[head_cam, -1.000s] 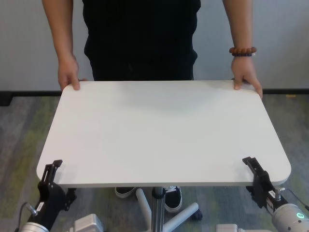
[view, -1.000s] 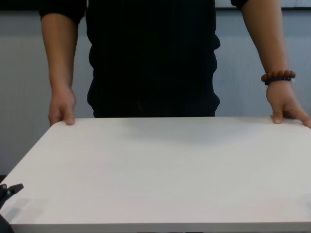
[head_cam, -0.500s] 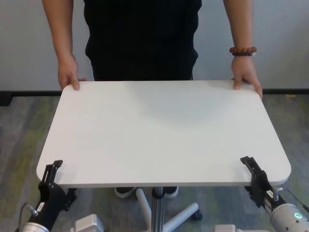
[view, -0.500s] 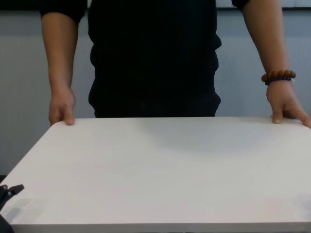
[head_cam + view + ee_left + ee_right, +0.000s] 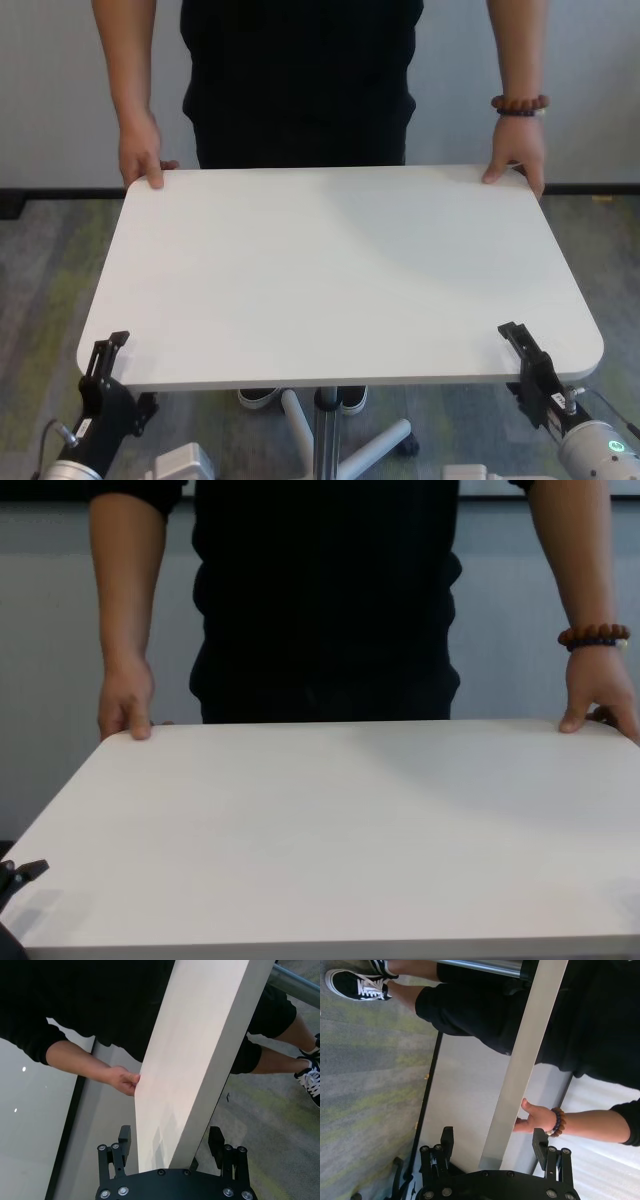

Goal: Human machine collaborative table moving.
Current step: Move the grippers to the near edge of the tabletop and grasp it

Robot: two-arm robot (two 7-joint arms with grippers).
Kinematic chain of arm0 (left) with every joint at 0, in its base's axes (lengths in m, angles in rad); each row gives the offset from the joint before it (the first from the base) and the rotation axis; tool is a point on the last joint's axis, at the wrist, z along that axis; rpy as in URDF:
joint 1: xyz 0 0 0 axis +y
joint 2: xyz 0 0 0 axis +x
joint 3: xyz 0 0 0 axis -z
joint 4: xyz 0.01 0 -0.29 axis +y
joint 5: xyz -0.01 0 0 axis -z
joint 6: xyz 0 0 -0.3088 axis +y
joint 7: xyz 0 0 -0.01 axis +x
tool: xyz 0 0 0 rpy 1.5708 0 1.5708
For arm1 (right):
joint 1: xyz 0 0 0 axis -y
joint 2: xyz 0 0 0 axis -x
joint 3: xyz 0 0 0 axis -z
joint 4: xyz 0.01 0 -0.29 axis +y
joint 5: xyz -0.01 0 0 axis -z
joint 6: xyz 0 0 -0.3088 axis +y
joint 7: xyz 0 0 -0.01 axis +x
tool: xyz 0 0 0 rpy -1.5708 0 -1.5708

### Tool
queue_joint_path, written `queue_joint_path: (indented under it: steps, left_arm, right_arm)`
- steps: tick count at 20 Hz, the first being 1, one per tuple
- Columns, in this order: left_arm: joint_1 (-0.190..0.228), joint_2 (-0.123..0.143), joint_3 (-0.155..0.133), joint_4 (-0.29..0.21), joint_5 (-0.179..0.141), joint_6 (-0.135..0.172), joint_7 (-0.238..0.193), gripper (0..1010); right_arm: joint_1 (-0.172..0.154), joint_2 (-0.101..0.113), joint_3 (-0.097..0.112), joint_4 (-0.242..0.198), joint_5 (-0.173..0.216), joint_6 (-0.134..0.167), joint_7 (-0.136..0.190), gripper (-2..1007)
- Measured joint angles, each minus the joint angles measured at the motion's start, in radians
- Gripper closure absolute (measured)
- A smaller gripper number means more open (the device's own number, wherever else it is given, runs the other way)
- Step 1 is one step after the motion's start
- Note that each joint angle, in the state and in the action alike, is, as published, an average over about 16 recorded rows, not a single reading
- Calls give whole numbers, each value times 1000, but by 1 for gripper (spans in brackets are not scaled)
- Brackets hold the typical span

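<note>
Here, nearest you, the left gripper (image 5: 107, 352) straddles the white worktop (image 5: 340, 270) at its near left corner, its black fingers (image 5: 123, 1136) spread open with the slab's edge running between them, apart from the pads. The right gripper (image 5: 522, 345) sits likewise at the near right corner, fingers (image 5: 447, 1137) open on either side of the thin edge. Beneath, the grey pedestal pole (image 5: 325, 430) shows. At the far edge, the person (image 5: 300, 75) rests both hands on the corners, bead bracelet (image 5: 519, 103) on one wrist.

tabletop (image 5: 340, 270) bare, human (image 5: 300, 80) blocking far edge
</note>
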Motion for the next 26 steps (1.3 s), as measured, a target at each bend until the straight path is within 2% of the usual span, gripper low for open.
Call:
queue_joint_path:
  steps: [16, 26]
  left_arm:
    - [1, -12, -20, -1, -49, -25, -4, 6]
    - [1, -10, -17, -1, -39, -22, 0, 6]
  right_arm:
    - [-8, -5, 18, -8, 55, -48, 0, 5]
    - [-7, -5, 15, -8, 46, -41, 0, 5]
